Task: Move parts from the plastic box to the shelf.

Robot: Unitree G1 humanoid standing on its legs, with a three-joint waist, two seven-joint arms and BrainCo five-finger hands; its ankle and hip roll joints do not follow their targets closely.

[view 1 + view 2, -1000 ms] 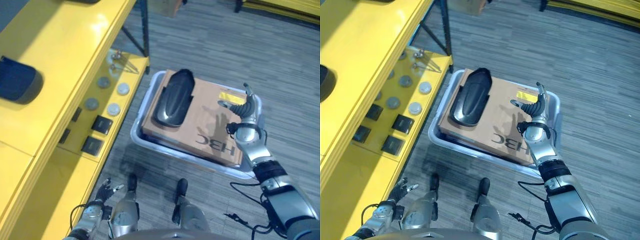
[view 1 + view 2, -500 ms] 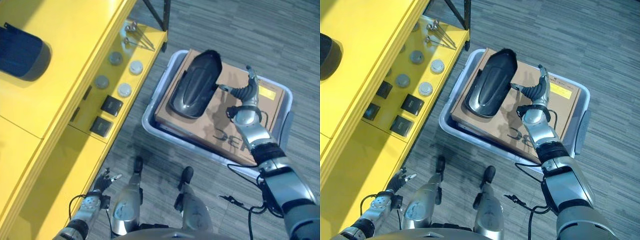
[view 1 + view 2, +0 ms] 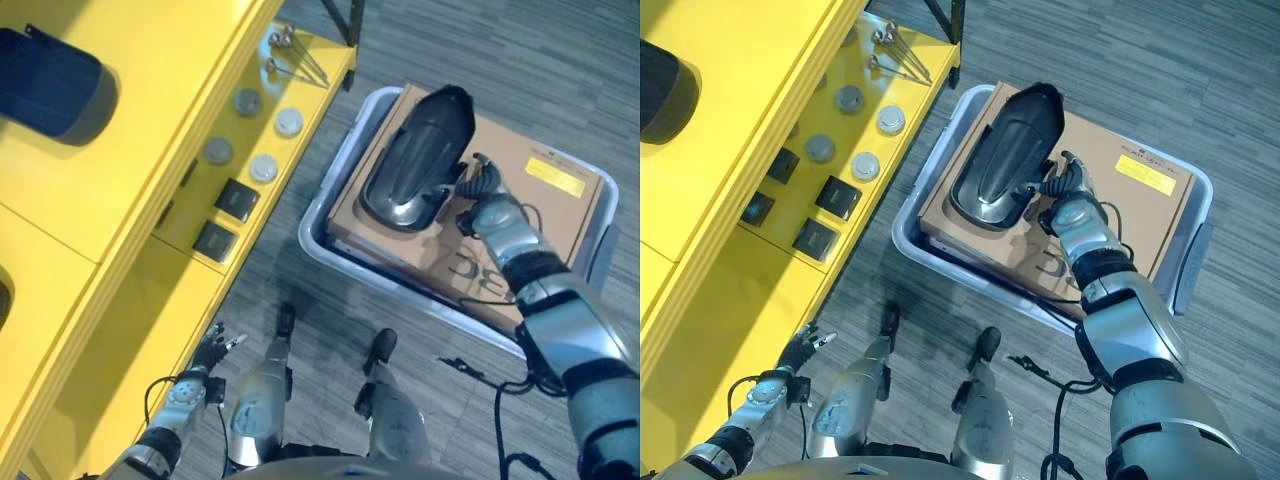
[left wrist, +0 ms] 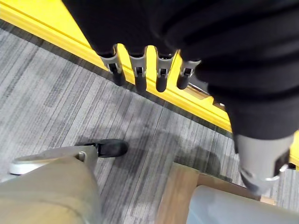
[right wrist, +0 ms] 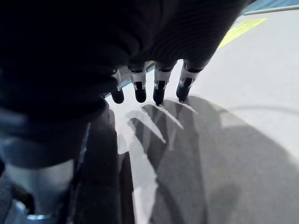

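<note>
My right hand point(image 3: 1072, 205) reaches over the plastic box point(image 3: 925, 268), its palm above the brown cardboard carton point(image 3: 1140, 215) that lies across the top of the box. In my right wrist view the fingers point(image 5: 159, 88) stand in a straight, slightly spread row above the carton's pale face, holding nothing; the hand is open. Just beside the thumb side of that hand, towards the shelf, lies the black moulded part point(image 3: 1008, 170), a long curved shell resting on the carton with its narrow end pointing away from me. I cannot tell whether my thumb touches its edge.

My left hand point(image 3: 205, 362) hangs low by my side, well apart from the box, with the yellow shelf point(image 3: 130, 330) just past its fingertips. In my left wrist view its fingers point(image 4: 138, 74) are straight and loose in front of the shelf's yellow edge, and it grips nothing.

Beyond my left hand, on the lower level of the shelf, sit four black square parts point(image 3: 225, 220), several round grey discs point(image 3: 262, 168) and some thin metal rods point(image 3: 295, 60). Up on the top level lies a dark rounded part point(image 3: 55, 85).
</note>
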